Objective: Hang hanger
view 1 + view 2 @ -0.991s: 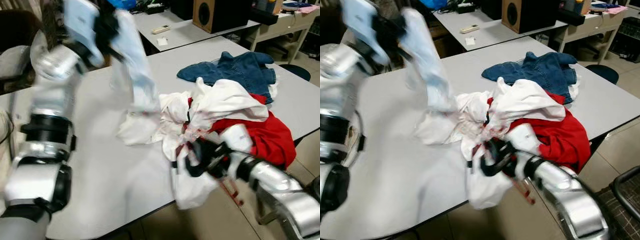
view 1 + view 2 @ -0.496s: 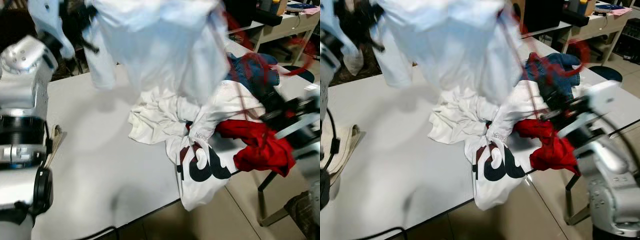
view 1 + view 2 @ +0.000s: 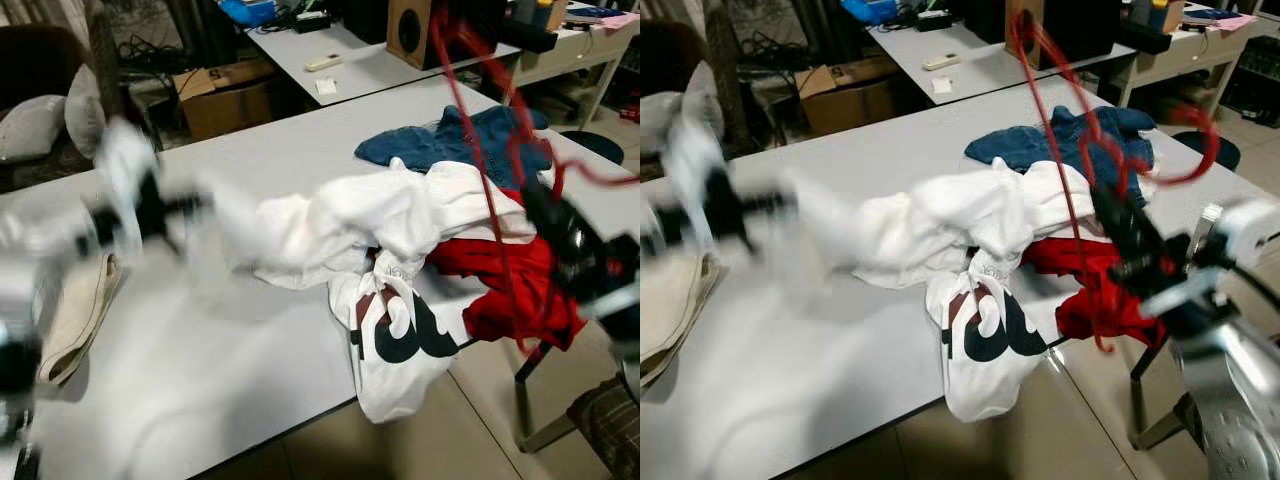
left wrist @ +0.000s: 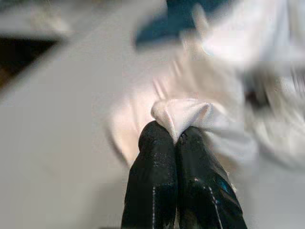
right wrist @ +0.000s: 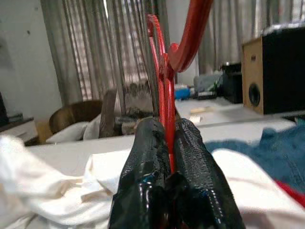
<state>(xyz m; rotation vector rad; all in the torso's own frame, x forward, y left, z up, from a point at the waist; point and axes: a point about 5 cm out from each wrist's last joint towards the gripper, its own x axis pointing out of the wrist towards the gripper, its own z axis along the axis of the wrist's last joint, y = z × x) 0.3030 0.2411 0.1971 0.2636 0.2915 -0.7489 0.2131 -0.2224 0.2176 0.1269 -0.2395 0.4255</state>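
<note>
A red hanger [image 3: 1072,160] stands upright over the table's right edge, with my right gripper [image 3: 1132,245] shut on its lower wire. In the right wrist view the hanger [image 5: 161,71] rises from between the closed fingers [image 5: 143,157]. My left gripper [image 3: 150,210], blurred, is low over the table's left side, shut on a white garment [image 3: 360,215] that stretches from it to the clothes pile. The left wrist view has the fingers [image 4: 155,157] pinching a fold of that white garment [image 4: 183,112].
The pile on the grey table [image 3: 230,350] holds a red garment [image 3: 510,290], blue jeans [image 3: 470,140] and a printed white T-shirt [image 3: 395,340] hanging over the front edge. A beige cloth [image 3: 80,310] lies at the left. A chair [image 3: 600,420] stands at the lower right, a speaker [image 3: 415,30] behind.
My left arm has swung down from high up to low on the left, dragging the white garment. My right gripper has come up out of the pile with the red hanger.
</note>
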